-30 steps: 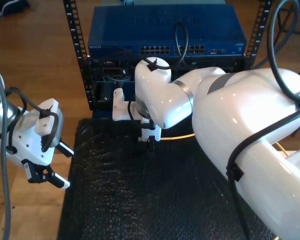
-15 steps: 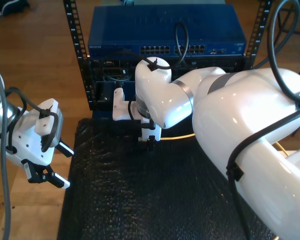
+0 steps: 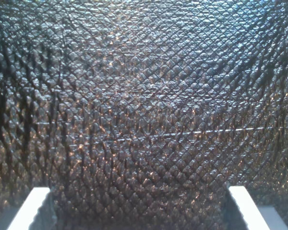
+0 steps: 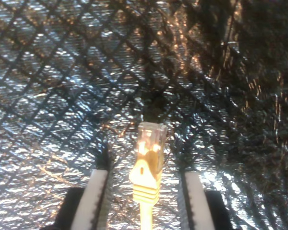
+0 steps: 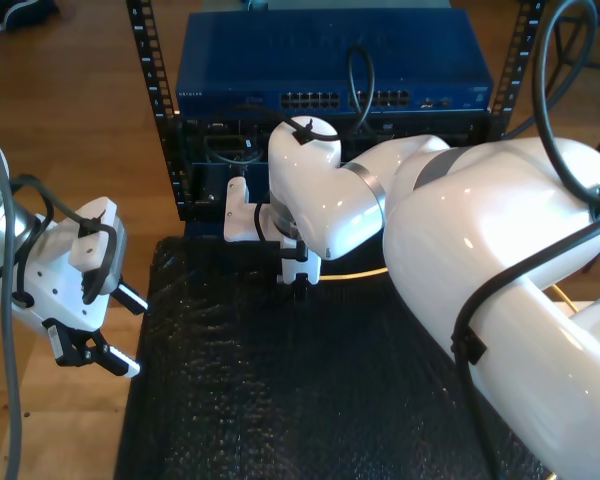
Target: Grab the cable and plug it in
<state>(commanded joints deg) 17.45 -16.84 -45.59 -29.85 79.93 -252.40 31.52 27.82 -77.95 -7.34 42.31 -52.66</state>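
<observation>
Second wrist view: the cable [image 4: 147,179] lies on the black tabletop [image 4: 62,96], its plug between the parted fingers [image 4: 97,199] of my second gripper [image 4: 145,196], touching neither; nothing gripped. Long axis runs along the gripper's line, plug tip pointing away from the wrist. Exterior view: a yellow strand trails toward the exterior view's right. My first gripper [image 5: 120,330], fingers apart and empty, hangs at the exterior view's lower left, well apart.

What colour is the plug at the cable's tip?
Clear to whitish, glowing amber, on a pale-yellow cable; the plug shows best in the second wrist view.
</observation>
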